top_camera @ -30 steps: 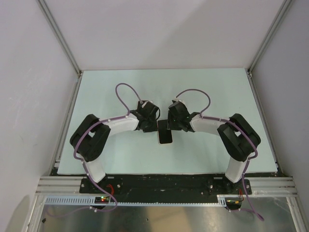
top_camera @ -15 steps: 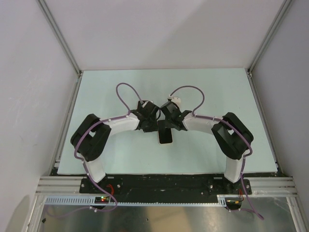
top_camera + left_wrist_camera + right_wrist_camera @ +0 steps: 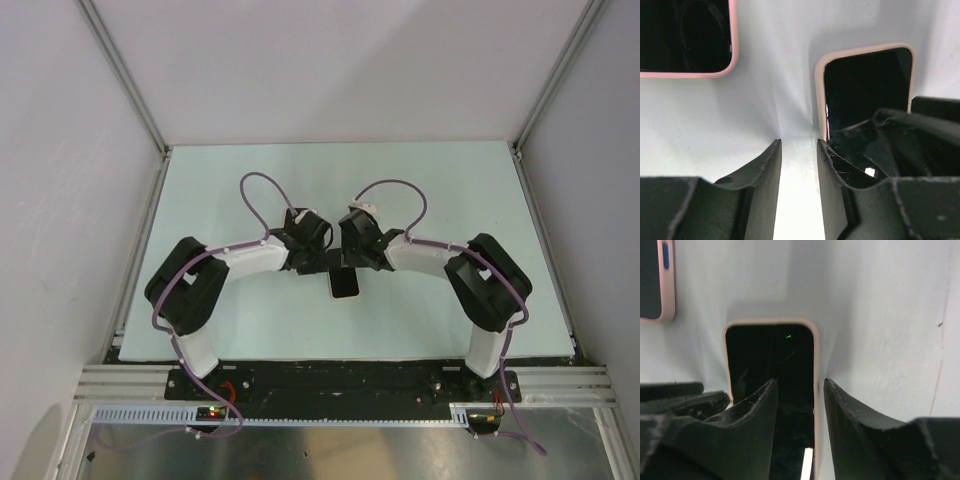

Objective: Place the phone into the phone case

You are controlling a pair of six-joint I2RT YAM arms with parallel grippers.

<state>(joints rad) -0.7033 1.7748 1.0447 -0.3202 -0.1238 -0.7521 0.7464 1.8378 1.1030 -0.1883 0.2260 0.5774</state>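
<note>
The phone (image 3: pixel 344 283) lies flat in the middle of the table, black screen up, inside the phone case (image 3: pixel 818 85), which shows as a pale pink rim around it. My left gripper (image 3: pixel 322 262) is down at the phone's far left corner and open. Only bare table shows in its gap (image 3: pixel 797 142), and its inner finger (image 3: pixel 832 167) overlaps the screen (image 3: pixel 865 85). My right gripper (image 3: pixel 351 261) is open at the far right corner. It straddles the pink rim (image 3: pixel 816 360), one finger over the screen (image 3: pixel 770 355), the other beside the case.
The pale green table (image 3: pixel 250 190) is walled by white panels at the back and both sides. A pink-rimmed dark shape shows in a top corner of the left wrist view (image 3: pixel 685 40) and of the right wrist view (image 3: pixel 657 285); I cannot tell what it is.
The right arm swung left toward the phone's far end, then eased back a little, and its jaws narrowed and widened again. The left arm and the phone have hardly moved.
</note>
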